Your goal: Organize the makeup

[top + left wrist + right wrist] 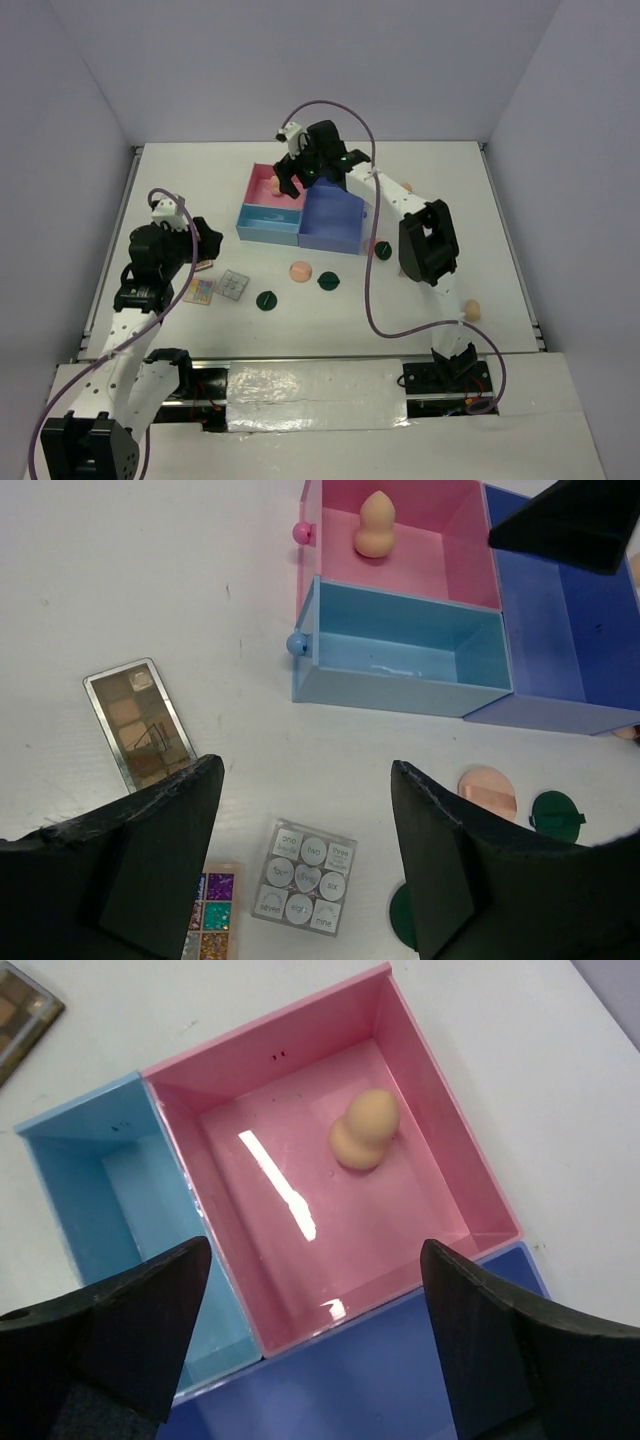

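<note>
One peach sponge (365,1130) lies in the tray's pink compartment (440,1110). My right gripper (315,1260) hangs open above that compartment with nothing between its fingers. My left gripper (307,780) is open and empty over the table left of the tray. Below it are a grey nine-pan palette (305,877), a glitter palette (212,915) and a bronze palette (138,723). A round peach puff (300,271) and green compacts (266,300) (328,281) (382,249) lie in front of the tray. Another peach sponge (472,310) sits near the right front edge.
The tray also has a light blue compartment (400,645) and a dark blue one (335,225), both showing nothing inside. The right arm (425,240) reaches across the table's right half, with its purple cable looping down. Grey-lavender walls enclose the table on three sides.
</note>
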Robot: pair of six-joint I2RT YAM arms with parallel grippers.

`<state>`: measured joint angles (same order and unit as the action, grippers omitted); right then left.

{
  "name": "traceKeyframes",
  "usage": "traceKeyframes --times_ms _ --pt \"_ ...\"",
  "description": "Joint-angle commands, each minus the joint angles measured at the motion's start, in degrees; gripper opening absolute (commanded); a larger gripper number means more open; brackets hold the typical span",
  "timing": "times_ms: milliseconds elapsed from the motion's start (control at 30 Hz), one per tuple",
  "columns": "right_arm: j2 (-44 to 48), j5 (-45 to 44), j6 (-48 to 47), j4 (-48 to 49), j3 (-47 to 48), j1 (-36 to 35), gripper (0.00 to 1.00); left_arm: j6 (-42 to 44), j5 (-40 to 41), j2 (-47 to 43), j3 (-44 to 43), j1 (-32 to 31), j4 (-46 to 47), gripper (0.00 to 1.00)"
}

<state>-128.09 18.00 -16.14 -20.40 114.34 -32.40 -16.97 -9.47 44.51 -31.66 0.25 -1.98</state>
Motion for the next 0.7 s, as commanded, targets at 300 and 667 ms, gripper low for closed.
traceKeyframes --times_ms 300,667 --pt "23.3 19.6 8.6 -2.1 -19.1 23.3 0.39 -5.0 -10.9 4.1 -1.5 0.1 4.6 0.30" --pt "15.2 4.3 12.9 -10.6 -19.3 34.2 0.65 -7.1 -17.5 10.7 -1.7 -2.0 7.1 0.70"
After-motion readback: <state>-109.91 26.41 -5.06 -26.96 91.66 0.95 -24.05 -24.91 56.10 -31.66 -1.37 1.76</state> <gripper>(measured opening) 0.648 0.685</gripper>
